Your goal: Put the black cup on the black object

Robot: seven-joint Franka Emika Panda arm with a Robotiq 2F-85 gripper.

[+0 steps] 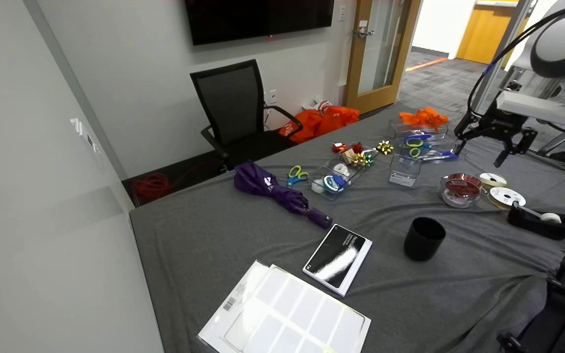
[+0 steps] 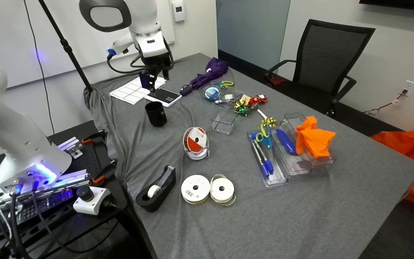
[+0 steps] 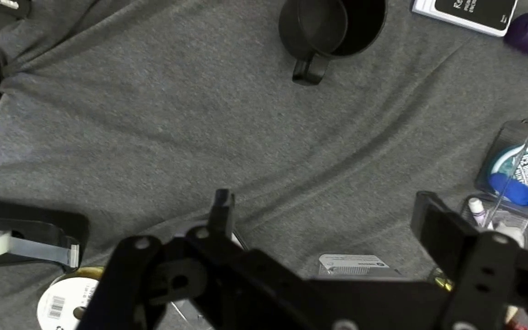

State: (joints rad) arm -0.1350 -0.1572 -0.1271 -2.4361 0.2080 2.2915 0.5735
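The black cup [image 1: 423, 240] stands upright on the grey cloth; it also shows in an exterior view [image 2: 155, 114] and at the top of the wrist view [image 3: 312, 32], where its handle shows. The black object [image 1: 336, 256], a flat glossy black rectangle with white edges, lies flat beside the cup; it also shows in an exterior view [image 2: 165, 95] and is cut off at the top of the wrist view [image 3: 477, 13]. My gripper [image 3: 323, 198] is open and empty, in the air above the table and apart from the cup. It shows in both exterior views [image 1: 478, 153] [image 2: 159, 82].
White printed sheets [image 1: 297, 314] and a purple umbrella [image 1: 282, 193] lie near the black object. A tape dispenser [image 2: 156, 189], ribbon spools [image 2: 195, 189], a clear box [image 2: 225, 122] and clear trays [image 2: 289, 162] with pens and scissors stand on the table.
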